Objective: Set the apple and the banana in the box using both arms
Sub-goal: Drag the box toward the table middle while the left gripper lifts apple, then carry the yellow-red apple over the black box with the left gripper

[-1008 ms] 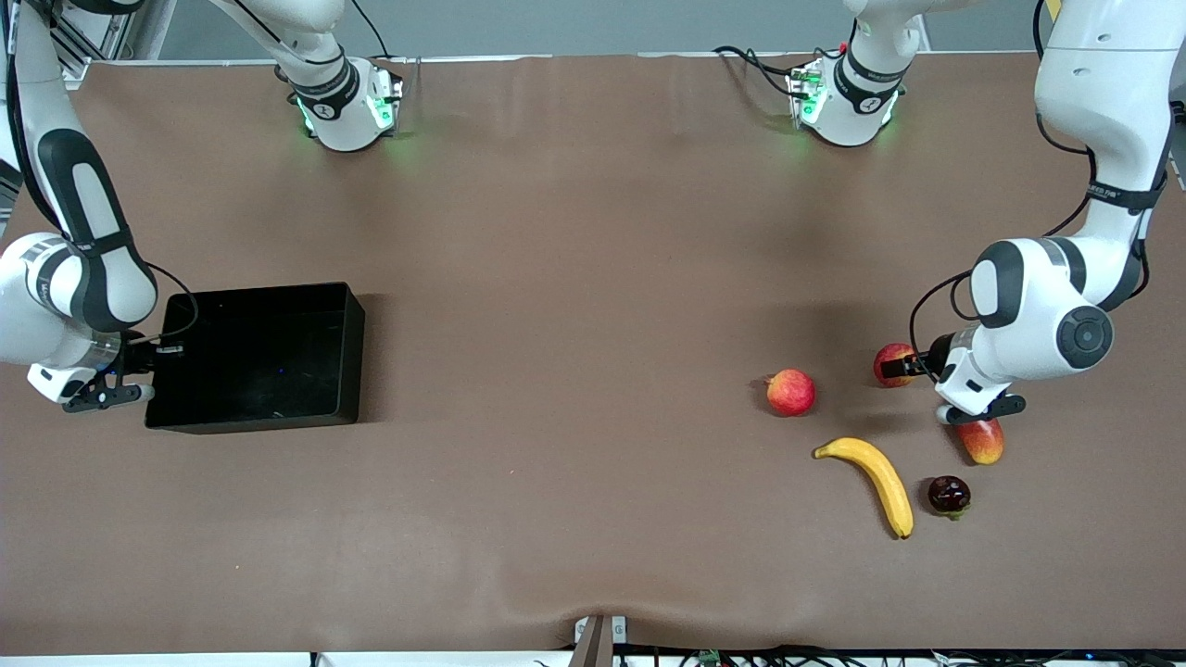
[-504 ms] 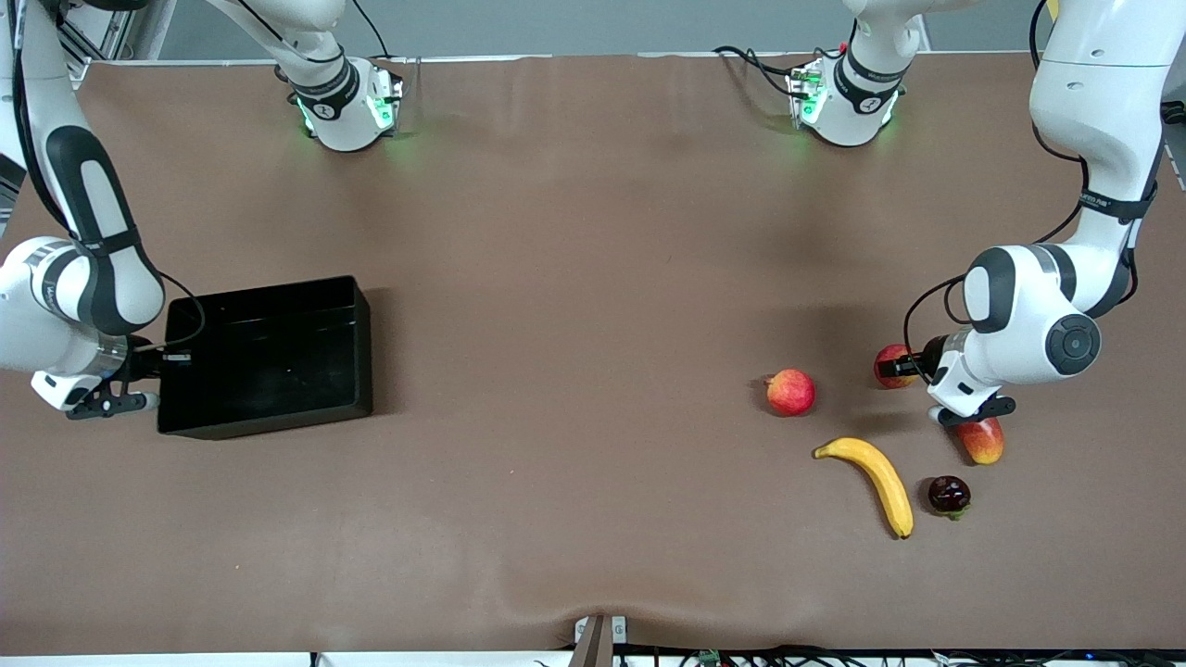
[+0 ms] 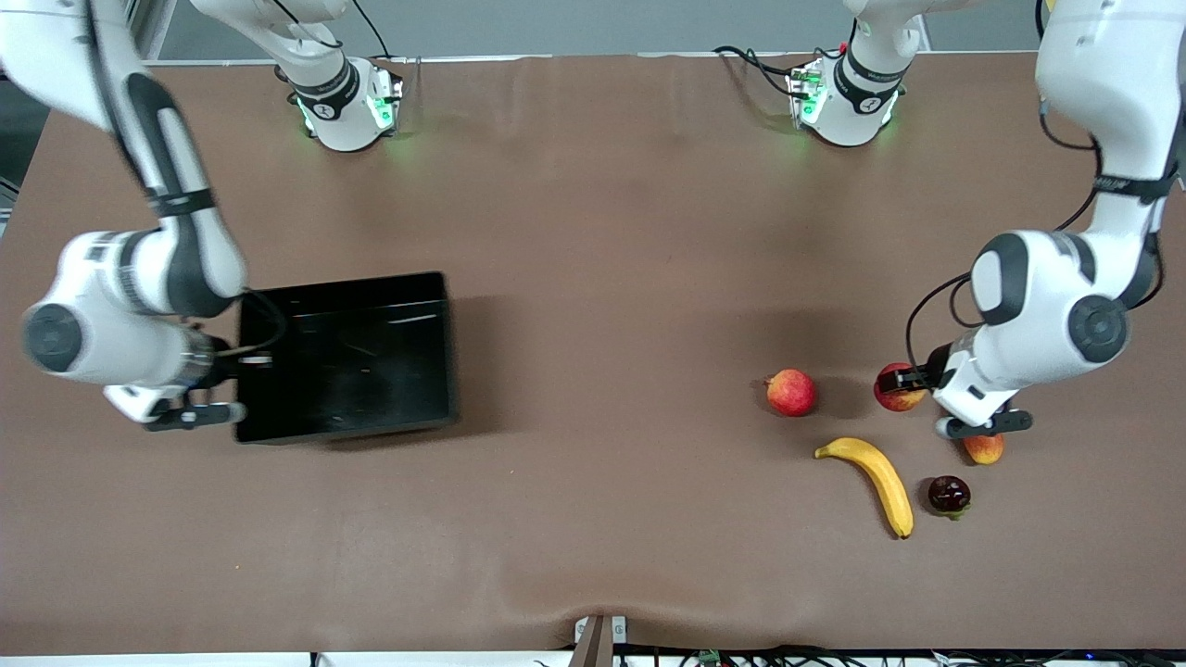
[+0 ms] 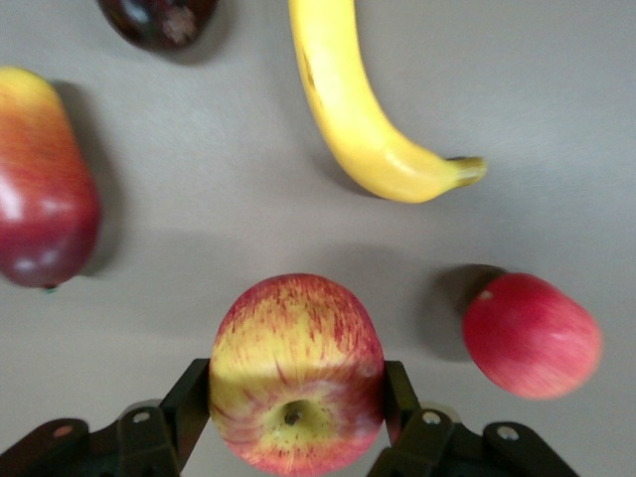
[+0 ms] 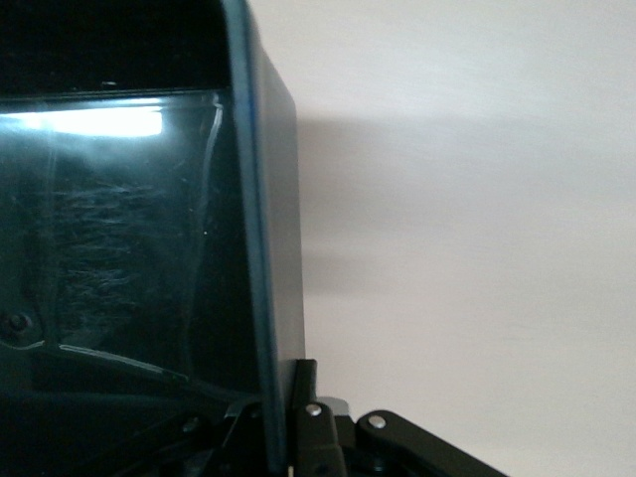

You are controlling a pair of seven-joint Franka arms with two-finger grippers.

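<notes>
A: Front view. The left tool (image 3: 903, 378) is raised over the left arm's end of the counter (image 3: 602, 278), its fingers clamped on the apple (image 3: 895, 389). Just beside it lie the pinker fruit (image 3: 791, 392), the banana (image 3: 878, 472) nearer the camera, the mango (image 3: 984, 448) and a dark fruit (image 3: 949, 495). The right tool (image 3: 227, 384) grips the end wall of the box (image 3: 347, 357), which sits toward the right arm's end, well apart from the fruit.

B: Left wrist view?

A: Apple (image 4: 296, 373) seated between the two fingers (image 4: 189, 407), stem dimple facing the camera, pads at its widest part. Banana (image 4: 363, 109), pinker fruit (image 4: 532, 336), mango (image 4: 45, 194) and dark fruit (image 4: 159, 18) all lie free on the counter.

B: Handling estimate?

A: Apple: firm, smooth, round, moderately heavy. The grip across the middle looks sound; a pinch higher or lower would likely let it roll out. Banana: light, soft-skinned, bruises easily. I would take it across its mid-length, jaws square to the curve.

B: Right wrist view?

A: The right tool (image 5: 283, 427) is closed on the thin box (image 5: 260, 248) wall, one finger (image 5: 303, 417) visible outside, the other inside. Glossy plastic, light and stiff, probably slippery; a one-wall grip may let it pivot.
</notes>
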